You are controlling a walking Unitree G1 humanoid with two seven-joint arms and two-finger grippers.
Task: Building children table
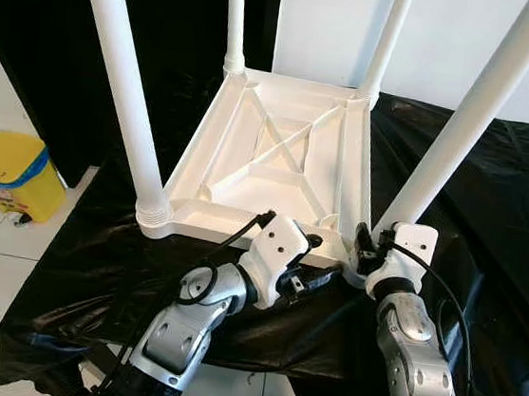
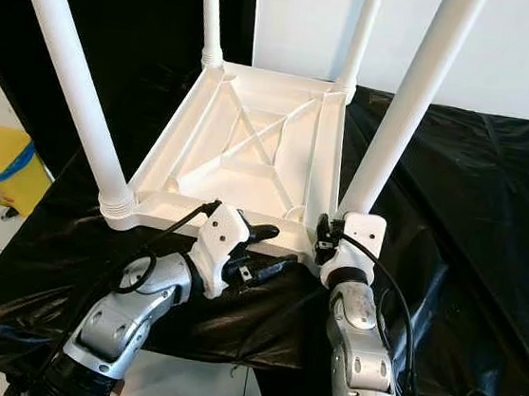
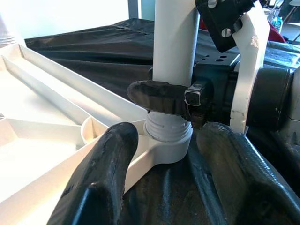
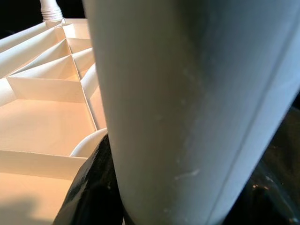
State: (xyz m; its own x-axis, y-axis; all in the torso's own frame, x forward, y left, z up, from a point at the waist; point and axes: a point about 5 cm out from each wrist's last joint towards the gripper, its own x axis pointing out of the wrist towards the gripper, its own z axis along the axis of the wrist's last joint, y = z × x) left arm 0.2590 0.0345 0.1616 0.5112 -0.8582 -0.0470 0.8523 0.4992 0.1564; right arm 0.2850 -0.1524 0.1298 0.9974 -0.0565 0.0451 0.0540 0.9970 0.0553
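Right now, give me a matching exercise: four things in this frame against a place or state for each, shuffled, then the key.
1. right gripper
2. left gripper
3. table top
4. yellow bin

A. upside down on the black sheet
B. on the floor, robot's left
C. open, beside the near right corner
D. shut on the near right leg

Pairs: 1-D, 2-C, 3-A, 4-B

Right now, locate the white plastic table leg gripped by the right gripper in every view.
Left eye view: white plastic table leg, near right corner.
Right eye view: same leg, right of centre.
Left wrist view: upright at centre.
Right wrist view: close up.
Shared landmark: right gripper clamped at its base.
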